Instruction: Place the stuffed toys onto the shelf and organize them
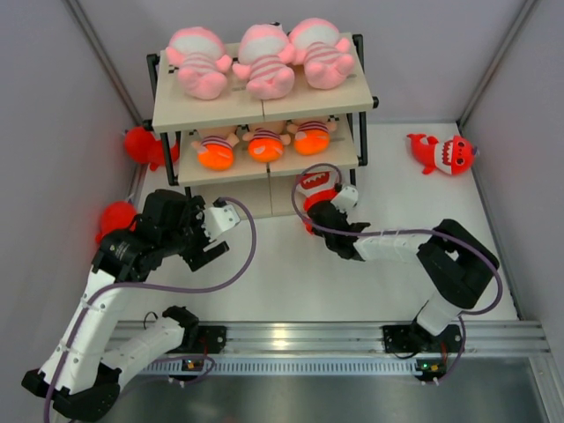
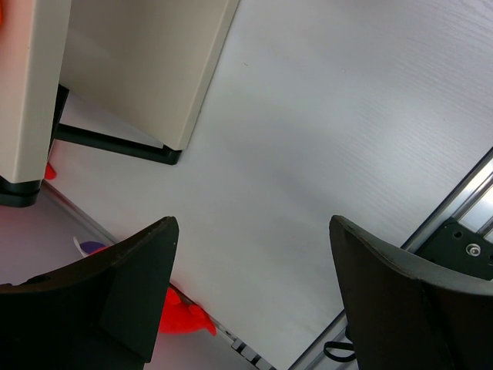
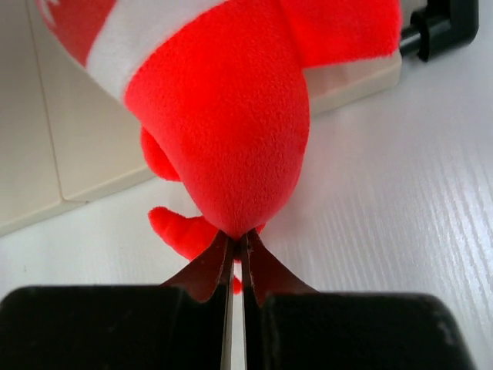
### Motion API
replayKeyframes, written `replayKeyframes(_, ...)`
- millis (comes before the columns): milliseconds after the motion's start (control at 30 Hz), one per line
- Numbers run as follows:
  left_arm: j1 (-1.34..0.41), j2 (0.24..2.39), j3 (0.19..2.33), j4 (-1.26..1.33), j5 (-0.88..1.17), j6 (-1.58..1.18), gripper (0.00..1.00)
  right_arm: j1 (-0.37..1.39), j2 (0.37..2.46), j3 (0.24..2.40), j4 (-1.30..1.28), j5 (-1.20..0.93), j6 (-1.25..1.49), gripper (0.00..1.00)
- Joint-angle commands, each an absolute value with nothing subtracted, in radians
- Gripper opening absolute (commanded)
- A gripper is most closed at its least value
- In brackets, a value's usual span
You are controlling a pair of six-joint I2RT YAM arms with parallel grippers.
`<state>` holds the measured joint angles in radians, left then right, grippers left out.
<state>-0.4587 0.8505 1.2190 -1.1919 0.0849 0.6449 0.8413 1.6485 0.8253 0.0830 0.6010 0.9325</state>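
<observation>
Right claw point(image 3: 235, 240) pinched shut on red shark point(image 3: 231, 123) | left claw point(image 2: 250, 254) wide open, empty | advice: keep grip firm, slide shark level onto shelf point(image 1: 348, 92) bottom tier

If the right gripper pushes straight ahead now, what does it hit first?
The red shark pinched in the right gripper leads, and it would likely meet the shelf's bottom board first; the gap looks small, but depth is unclear.
</observation>
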Motion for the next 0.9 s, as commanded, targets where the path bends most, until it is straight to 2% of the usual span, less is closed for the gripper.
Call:
replayKeyframes(0, -0.454, 0.844, 1.226, -1.212, 0.084, 0.644, 0.86, 0.812, 1.595, 0.876, 0.156, 0.644, 0.873, 0.0)
replayKeyframes(433, -0.454, 0.842, 1.227, -1.216, 0.084, 0.649, 0.86, 0.747, 1.697, 0.988, 0.297, 0.543, 0.634, 0.0)
replayKeyframes(867, -0.454, 0.838, 1.221, -1.224, 0.092, 0.652, 0.86, 0.746, 1.626, 0.845, 0.495, 0.275, 0.506, 0.0)
